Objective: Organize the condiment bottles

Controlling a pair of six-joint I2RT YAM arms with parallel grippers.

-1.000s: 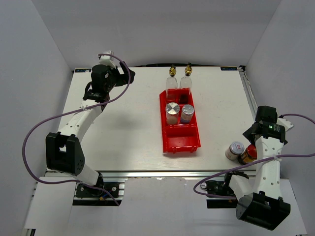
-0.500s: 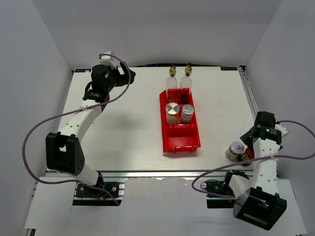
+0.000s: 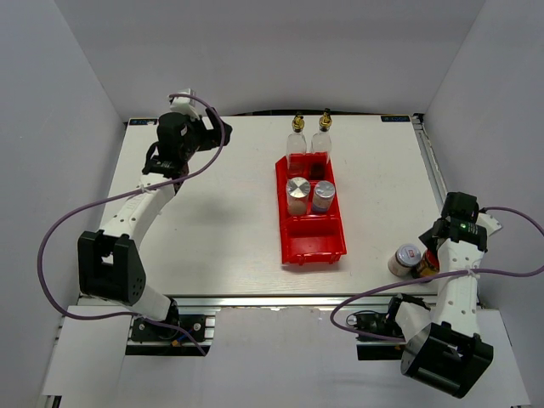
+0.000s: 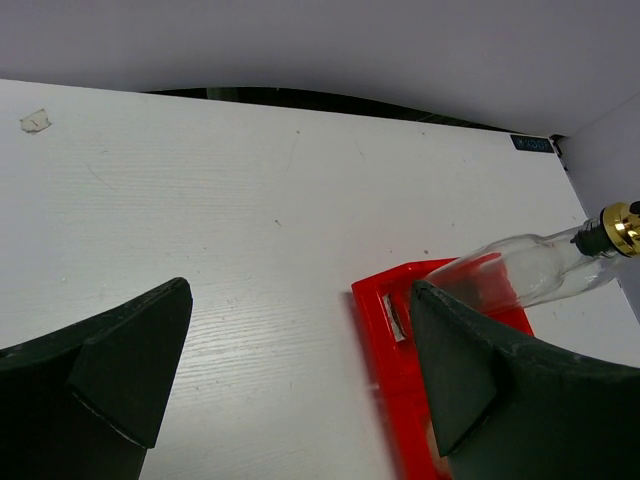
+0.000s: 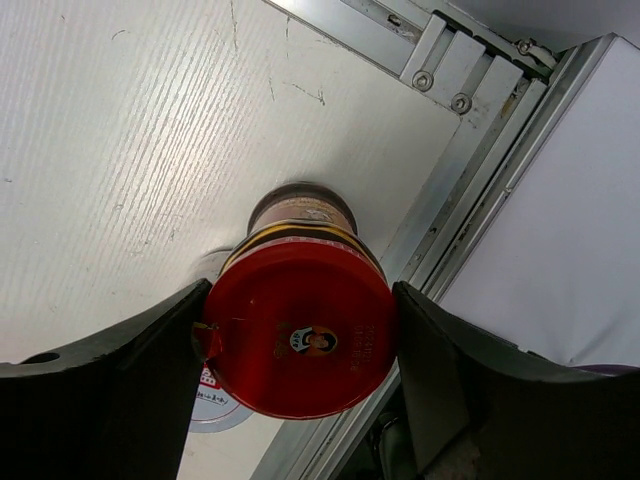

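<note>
You're half done: two silver-capped jars (image 3: 297, 189) sit in the red bin (image 3: 314, 248); dark red-capped jar (image 5: 295, 340) and white-lidded jar (image 3: 406, 257) wait at 4 o'clock on the desk (image 3: 221, 221), right gripper (image 5: 300, 300) with jaws flanking the red cap, clamp unclear; left gripper (image 4: 298, 300) wide open, empty.

The table (image 5: 120, 120) is showing a matt white, finely grained surface; its edge rail (image 5: 470, 190) is looking like bare metal; the dark brown jar (image 5: 300, 208) is wearing a glossy red cap (image 5: 300, 330); the right gripper (image 5: 300, 305) is showing matt dark plastic fingers (image 5: 90, 400); the red bin (image 4: 385, 330) is shining like smooth plastic; the clear bottle (image 4: 530, 275) is looking like glass under a gold metallic cap (image 4: 622, 228).
</note>
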